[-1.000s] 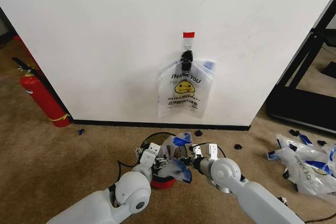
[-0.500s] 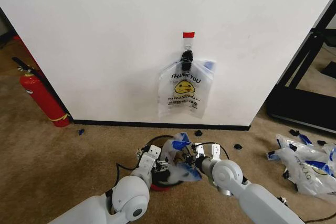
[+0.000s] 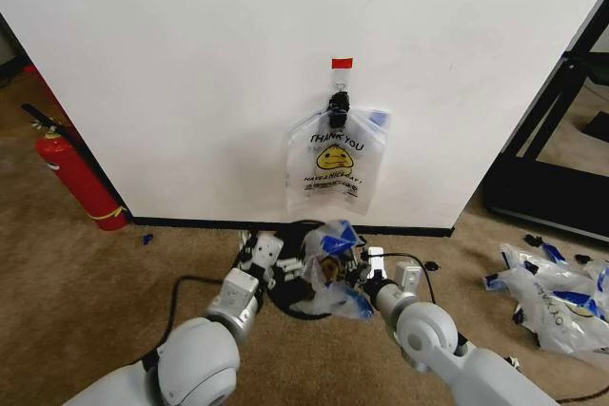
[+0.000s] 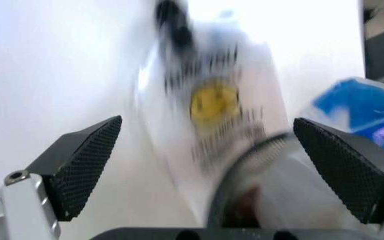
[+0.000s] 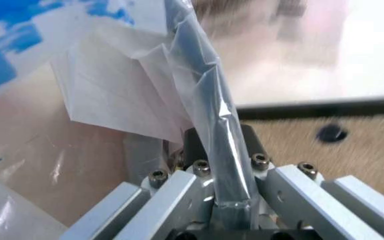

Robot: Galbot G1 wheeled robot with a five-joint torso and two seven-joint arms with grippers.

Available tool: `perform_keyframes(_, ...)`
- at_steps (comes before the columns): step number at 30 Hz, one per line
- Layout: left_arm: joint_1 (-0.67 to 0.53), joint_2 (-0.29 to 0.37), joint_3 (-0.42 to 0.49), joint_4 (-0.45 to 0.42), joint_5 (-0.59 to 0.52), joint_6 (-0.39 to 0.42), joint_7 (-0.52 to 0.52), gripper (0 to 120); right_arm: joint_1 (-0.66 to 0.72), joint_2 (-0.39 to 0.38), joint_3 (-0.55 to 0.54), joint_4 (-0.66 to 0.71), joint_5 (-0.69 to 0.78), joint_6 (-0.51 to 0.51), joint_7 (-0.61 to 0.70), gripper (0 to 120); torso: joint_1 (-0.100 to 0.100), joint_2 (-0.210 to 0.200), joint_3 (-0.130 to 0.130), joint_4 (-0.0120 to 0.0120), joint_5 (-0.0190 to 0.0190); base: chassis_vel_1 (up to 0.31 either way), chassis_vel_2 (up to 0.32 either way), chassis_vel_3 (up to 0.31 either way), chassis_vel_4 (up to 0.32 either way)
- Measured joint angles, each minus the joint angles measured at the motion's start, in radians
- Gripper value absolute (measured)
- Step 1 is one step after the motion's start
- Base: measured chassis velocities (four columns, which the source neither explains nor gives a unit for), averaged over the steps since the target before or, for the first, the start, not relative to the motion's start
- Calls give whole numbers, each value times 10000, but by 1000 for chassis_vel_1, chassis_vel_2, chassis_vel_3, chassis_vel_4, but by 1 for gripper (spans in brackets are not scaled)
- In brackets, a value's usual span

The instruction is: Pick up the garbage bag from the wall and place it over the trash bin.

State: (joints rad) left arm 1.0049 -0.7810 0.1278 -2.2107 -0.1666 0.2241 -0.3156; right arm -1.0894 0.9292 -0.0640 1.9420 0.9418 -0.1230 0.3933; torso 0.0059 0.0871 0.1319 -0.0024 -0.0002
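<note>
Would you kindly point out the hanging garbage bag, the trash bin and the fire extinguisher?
hanging garbage bag (image 3: 335,166): head view, smiley print.
trash bin (image 3: 285,294): head view, dark rim.
fire extinguisher (image 3: 76,178): head view, red cylinder.

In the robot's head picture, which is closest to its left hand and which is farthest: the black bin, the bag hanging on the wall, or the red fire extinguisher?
1. Round black wire-mesh trash bin, right beside the left hand.
2. White "THANK YOU" smiley bag, hanging on the wall above.
3. Red fire extinguisher, far to the left.

Both arms reach forward and low, wrists close together. Left pincer (image 3: 255,256): pads (image 4: 85,160) spread wide, nothing between them. Right pincer (image 3: 357,271): jaws clamped tight on a pinched fold.
</note>
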Motion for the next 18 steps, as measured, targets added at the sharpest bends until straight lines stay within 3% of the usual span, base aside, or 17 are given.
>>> perform_keyframes(1,0,0,0,0,0,0,0,100,0,0,0,0,0,0,0,0,0,0,0,0,0,0,0,0,0)
perform_keyframes(5,-355,37,-123,1035,2285,-1391,2173,100,-70,-119,75,280,-496,640,45,0,0,0,0,1,0,0,0,0,0)
perform_keyframes(10,-234,-195,-100,1556,3895,-2209,2879,100,-152,-108,121,395,-567,859,19,0,1,0,1,1,1,0,0,0,0)
perform_keyframes(18,-237,-699,127,1722,5108,-2185,3117,100,-174,-3,-15,385,-648,965,54,0,0,0,0,1,3,0,0,0,0)
